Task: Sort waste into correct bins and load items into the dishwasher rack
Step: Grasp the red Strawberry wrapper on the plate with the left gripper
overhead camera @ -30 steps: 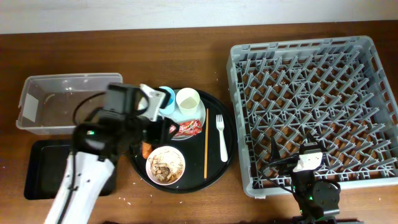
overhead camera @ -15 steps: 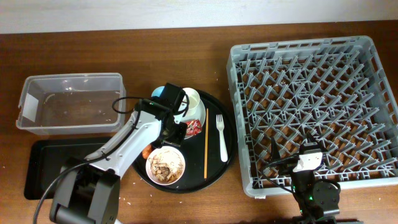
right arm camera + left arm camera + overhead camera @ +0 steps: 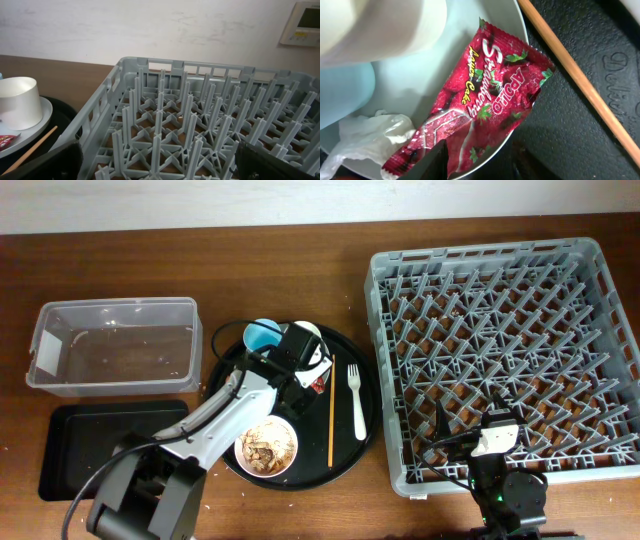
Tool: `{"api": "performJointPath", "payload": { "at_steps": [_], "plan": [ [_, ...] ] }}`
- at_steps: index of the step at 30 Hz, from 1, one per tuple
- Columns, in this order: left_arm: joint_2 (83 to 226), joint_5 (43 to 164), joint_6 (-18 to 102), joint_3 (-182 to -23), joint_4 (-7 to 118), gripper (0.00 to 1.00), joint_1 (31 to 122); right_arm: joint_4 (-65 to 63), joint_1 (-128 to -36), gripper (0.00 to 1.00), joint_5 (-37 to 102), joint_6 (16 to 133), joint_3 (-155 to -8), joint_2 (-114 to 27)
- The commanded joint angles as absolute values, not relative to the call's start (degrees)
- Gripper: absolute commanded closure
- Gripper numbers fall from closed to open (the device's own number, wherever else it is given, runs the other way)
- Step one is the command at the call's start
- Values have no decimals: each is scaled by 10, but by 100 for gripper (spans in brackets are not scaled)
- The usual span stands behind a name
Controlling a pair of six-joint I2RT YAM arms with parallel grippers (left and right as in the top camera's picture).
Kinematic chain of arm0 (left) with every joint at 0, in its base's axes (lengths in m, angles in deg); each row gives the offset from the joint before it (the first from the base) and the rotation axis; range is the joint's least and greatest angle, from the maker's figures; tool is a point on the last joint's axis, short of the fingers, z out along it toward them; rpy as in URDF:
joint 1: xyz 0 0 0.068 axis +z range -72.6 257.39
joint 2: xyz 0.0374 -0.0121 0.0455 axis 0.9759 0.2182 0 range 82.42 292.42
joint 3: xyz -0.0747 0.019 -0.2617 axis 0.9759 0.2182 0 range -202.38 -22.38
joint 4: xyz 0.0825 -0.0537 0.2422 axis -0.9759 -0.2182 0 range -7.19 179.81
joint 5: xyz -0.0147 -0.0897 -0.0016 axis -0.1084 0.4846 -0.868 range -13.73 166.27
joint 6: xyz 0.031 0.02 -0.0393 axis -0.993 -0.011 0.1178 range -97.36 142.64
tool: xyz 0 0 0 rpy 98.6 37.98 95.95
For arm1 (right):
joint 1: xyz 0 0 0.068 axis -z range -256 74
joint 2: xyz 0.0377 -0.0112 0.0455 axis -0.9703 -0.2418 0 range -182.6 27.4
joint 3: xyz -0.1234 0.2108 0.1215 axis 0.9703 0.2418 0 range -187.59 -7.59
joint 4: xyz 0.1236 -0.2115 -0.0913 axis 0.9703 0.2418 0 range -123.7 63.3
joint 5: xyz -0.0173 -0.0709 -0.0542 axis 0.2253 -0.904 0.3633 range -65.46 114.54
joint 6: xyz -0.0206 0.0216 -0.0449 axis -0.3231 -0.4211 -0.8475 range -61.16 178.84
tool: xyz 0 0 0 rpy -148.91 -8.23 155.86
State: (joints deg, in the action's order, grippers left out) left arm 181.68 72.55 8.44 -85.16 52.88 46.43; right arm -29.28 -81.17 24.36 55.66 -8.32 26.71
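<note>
My left gripper (image 3: 303, 368) is open and low over the pale plate (image 3: 415, 85) on the round black tray (image 3: 352, 452). Its fingers (image 3: 477, 167) straddle the lower edge of the red snack wrapper (image 3: 485, 95) and the plate's rim. White tissue (image 3: 365, 137) lies beside the wrapper. The cream cup (image 3: 385, 25) and the light blue cup (image 3: 262, 337) stand next to it. The chopstick (image 3: 331, 412) and the fork (image 3: 356, 402) lie on the tray. The bowl (image 3: 267, 446) holds food scraps. My right gripper (image 3: 160, 165) is open over the front edge of the dishwasher rack (image 3: 505, 350). The carrot is hidden.
The clear tub (image 3: 115, 345) stands at the left, with the black rectangular tray (image 3: 80, 442) in front of it. My left arm lies across the round tray's left side. The right wrist view also shows the cream cup (image 3: 19, 102) and the chopstick (image 3: 30, 147).
My left gripper has moved right from beside the blue cup and down over the plate and the wrapper. The right arm has not moved.
</note>
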Motion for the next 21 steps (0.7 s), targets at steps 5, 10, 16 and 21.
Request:
{"api": "performJointPath", "payload": {
  "at_steps": [5, 10, 16, 21],
  "plan": [
    [1876, 719, 73, -840, 544, 79, 463, -291, -808, 1, 237, 559, -79, 270],
    [1865, 707, 74, -847, 542, 97, 463, -291, -808, 1, 237, 559, -79, 270],
    [1756, 706, 74, -849, 538, 91, 463, -291, -808, 1, 237, 559, -79, 270],
    [1751, 709, 95, -849, 536, 85, 463, -291, -808, 1, 237, 559, -79, 270]
  ]
}}
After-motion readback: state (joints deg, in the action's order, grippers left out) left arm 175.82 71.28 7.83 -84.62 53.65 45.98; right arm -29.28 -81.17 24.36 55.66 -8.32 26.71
